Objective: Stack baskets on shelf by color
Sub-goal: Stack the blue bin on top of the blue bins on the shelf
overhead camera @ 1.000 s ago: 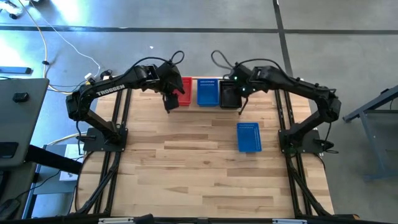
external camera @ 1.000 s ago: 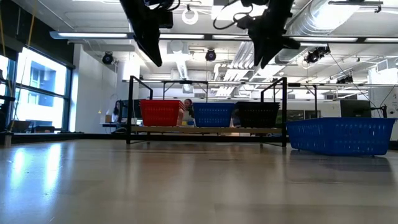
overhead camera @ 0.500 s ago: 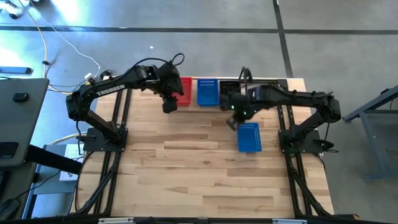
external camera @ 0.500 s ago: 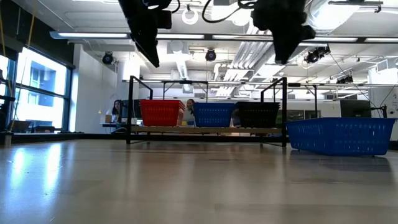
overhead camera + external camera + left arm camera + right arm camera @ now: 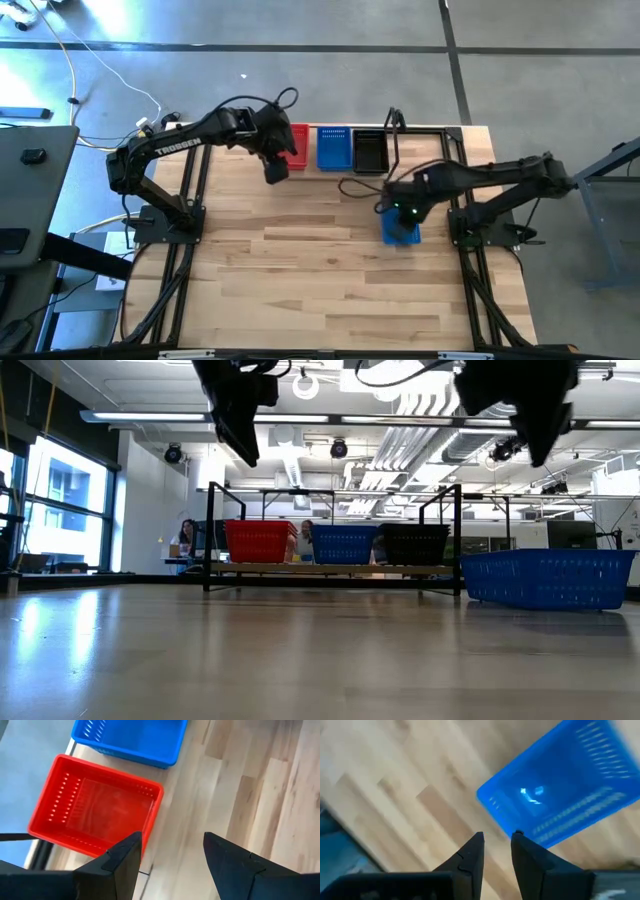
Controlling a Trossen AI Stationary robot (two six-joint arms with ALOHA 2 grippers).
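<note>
On the bare plank tabletop (image 5: 300, 260), nearer than the shelf and toward the right side, lies one loose blue perforated plastic basket (image 5: 401, 229), rectangular, open side up, rows of slots in its floor and walls. In the low view it sits flat on the wood, to the right of the shelf's end upright.

Right gripper (image 5: 398, 208) hangs directly above this basket's near end. Right wrist view: the two dark fingers (image 5: 467, 857) are parted by a narrow gap, nothing between them; one fingertip lines up with the basket's rim (image 5: 520, 834). Contact cannot be judged. Low view shows the gripper up high, well clear of the basket.

Farther back, the narrow light wooden shelf with black wire uprights (image 5: 330, 568) runs along the table's far edge. On it, side by side in one row: red perforated basket (image 5: 295, 147), blue perforated basket (image 5: 333, 148), black perforated basket (image 5: 369, 151).

Left gripper (image 5: 274, 168) hovers just in front of the red basket. Left wrist view: fingers (image 5: 122, 857) spread wide apart, empty.
</note>
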